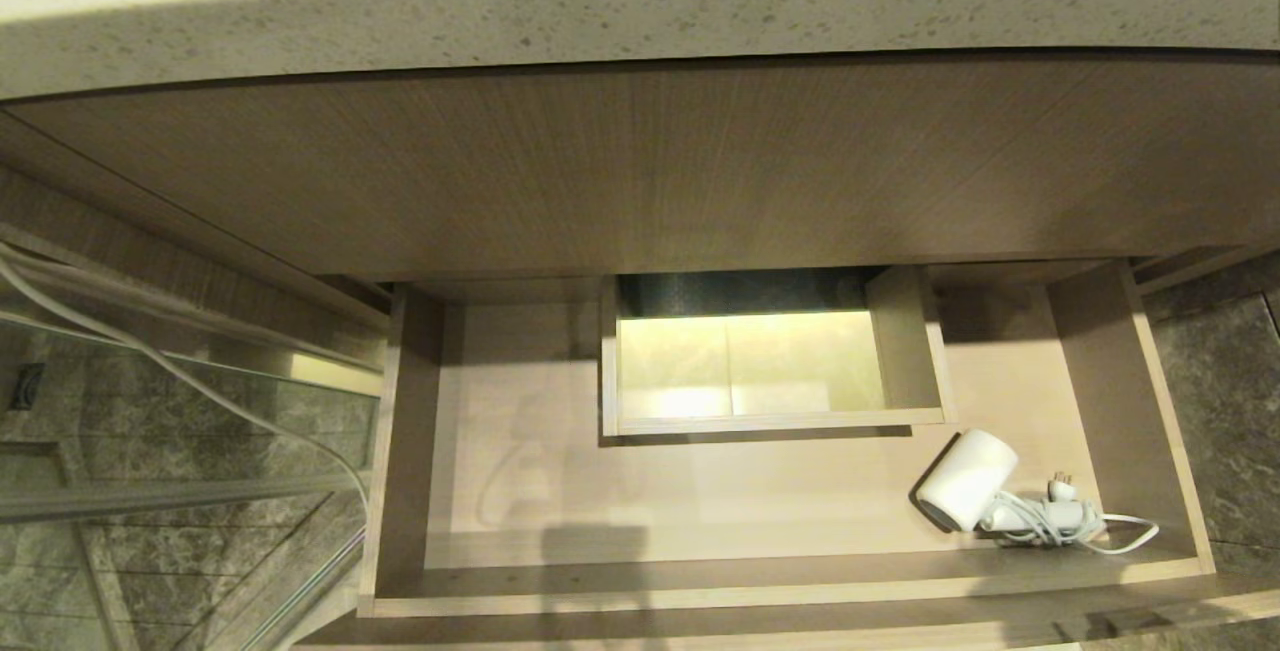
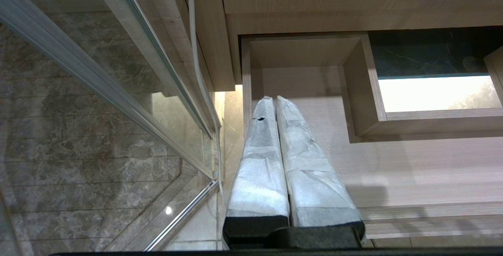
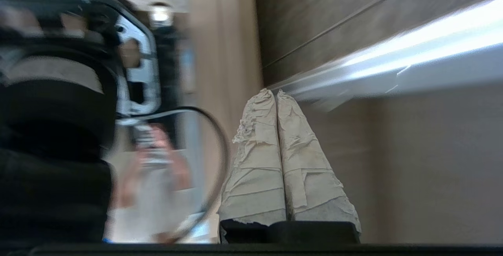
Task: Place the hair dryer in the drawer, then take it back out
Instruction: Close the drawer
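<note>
The small white hair dryer lies on its side in the front right corner of the open wood-grain drawer, its dark mouth turned toward the front left and its wound white cord trailing to the right. Neither arm shows in the head view. My left gripper is shut and empty, hovering over the drawer's left side near its left wall. My right gripper is also shut and empty, away from the drawer beside a wood-grain panel, with the hair dryer out of its view.
A boxed cutout fills the middle of the drawer's back. A speckled stone countertop overhangs above. A glass panel with a white cable stands to the left. Marble floor lies to the right.
</note>
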You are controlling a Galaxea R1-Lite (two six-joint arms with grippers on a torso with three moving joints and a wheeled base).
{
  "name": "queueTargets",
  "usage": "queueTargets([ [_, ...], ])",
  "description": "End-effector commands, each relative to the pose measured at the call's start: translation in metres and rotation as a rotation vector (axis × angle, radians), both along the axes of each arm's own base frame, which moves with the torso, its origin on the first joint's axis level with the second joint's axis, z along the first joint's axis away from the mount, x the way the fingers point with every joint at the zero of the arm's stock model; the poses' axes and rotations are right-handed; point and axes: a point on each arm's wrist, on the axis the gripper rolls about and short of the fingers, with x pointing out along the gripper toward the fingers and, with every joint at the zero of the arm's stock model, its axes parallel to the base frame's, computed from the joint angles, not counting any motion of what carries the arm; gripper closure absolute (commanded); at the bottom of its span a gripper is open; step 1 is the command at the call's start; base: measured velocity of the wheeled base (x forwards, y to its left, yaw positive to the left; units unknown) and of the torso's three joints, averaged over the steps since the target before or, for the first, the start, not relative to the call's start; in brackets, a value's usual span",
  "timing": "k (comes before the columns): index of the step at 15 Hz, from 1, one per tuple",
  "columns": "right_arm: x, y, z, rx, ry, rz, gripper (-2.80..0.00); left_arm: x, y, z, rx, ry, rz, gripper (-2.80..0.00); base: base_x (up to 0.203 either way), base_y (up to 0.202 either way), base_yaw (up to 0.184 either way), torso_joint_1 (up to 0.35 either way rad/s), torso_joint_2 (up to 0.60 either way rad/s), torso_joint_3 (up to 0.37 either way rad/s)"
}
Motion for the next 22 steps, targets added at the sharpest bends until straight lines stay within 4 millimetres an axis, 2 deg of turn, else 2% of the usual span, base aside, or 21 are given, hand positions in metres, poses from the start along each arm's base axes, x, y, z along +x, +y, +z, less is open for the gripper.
queueTargets([
  [1, 0.002, -0.005, -0.011, 0.028, 0.033, -0.098, 0.0, 0.004, 0.0, -0.011, -0.001, 0.038, 0.0, 0.0, 0.0, 0.0, 0.0, 0.0, 0.0, 0.0],
  [6, 0.025, -0.022, -0.032, 0.071, 0.078, -0.208, 0.0, 0.004, 0.0, -0.011, -0.001, 0.038, 0.0, 0.0, 0.0, 0.0, 0.0, 0.0, 0.0, 0.0],
  [12, 0.073, -0.061, -0.071, 0.068, 0.071, -0.214, 0.0, 0.004, 0.0, -0.011, -0.001, 0.038, 0.0, 0.0, 0.0, 0.0, 0.0, 0.0, 0.0, 0.0],
  [17, 0.092, -0.093, -0.107, 0.095, 0.113, -0.273, 0.0, 0.004, 0.0, -0.011, -0.001, 0.038, 0.0, 0.0, 0.0, 0.0, 0.0, 0.0, 0.0, 0.0],
  [22, 0.103, -0.112, -0.119, 0.084, 0.096, -0.296, 0.0, 0.004, 0.0, -0.011, -0.001, 0.038, 0.0, 0.0, 0.0, 0.0, 0.0, 0.0, 0.0, 0.0],
])
